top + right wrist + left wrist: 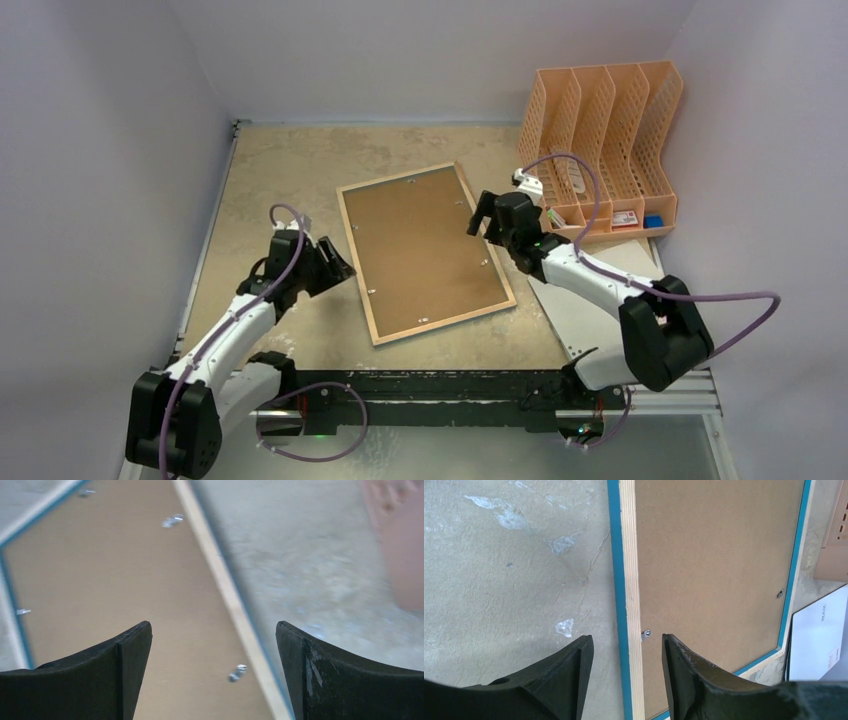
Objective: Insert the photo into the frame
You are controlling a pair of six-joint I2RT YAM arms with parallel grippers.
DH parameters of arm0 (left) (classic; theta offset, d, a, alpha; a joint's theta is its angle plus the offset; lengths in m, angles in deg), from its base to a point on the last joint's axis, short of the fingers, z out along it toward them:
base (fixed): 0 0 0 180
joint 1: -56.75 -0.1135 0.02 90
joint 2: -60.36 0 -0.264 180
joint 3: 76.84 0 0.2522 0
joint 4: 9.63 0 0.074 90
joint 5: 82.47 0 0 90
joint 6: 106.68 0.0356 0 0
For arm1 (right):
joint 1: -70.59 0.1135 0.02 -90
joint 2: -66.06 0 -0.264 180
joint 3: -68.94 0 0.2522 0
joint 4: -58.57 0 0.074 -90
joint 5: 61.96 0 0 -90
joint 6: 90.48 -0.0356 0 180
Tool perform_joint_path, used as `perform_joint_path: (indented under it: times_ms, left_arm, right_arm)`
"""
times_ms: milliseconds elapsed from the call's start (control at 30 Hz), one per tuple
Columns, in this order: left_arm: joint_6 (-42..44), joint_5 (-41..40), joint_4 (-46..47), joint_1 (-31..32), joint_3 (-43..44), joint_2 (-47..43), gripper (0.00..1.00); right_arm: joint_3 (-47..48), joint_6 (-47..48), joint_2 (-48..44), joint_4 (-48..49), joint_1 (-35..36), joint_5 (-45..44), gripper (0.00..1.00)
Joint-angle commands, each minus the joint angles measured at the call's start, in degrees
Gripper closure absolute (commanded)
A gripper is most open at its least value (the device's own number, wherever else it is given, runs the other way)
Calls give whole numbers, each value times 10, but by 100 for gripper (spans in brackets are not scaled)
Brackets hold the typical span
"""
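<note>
Frame [425,250] face down between both grippers, brown backing up. Left gripper [626,639] angled down, fingers apart astride one long rail, clamping nothing. Right gripper [212,625] spread wide above the opposite rail. Scuffed beige table [270,170]; peach organiser [600,130] beyond the right gripper.

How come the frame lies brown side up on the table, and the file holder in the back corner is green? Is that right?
Not quite: the file holder is peach, not green, as the top view shows. The frame does lie brown side up on the table.
</note>
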Motion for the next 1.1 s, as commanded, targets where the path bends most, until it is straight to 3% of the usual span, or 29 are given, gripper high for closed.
perform_joint_path:
  times_ms: [0, 267, 567, 1067]
  left_arm:
    - [-6, 8, 8, 5, -20, 3, 45]
    - [-11, 28, 61, 6, -51, 31, 45]
    - [-11, 36, 83, 6, -64, 47, 46]
    - [-15, 21, 100, 11, -74, 71, 49]
  right_arm:
    - [-16, 2, 11, -58, -30, -32, 4]
    - [-35, 37, 35, -54, -42, 43, 10]
    - [-5, 77, 83, -76, -40, 41, 19]
    - [-13, 122, 89, -101, -13, 74, 20]
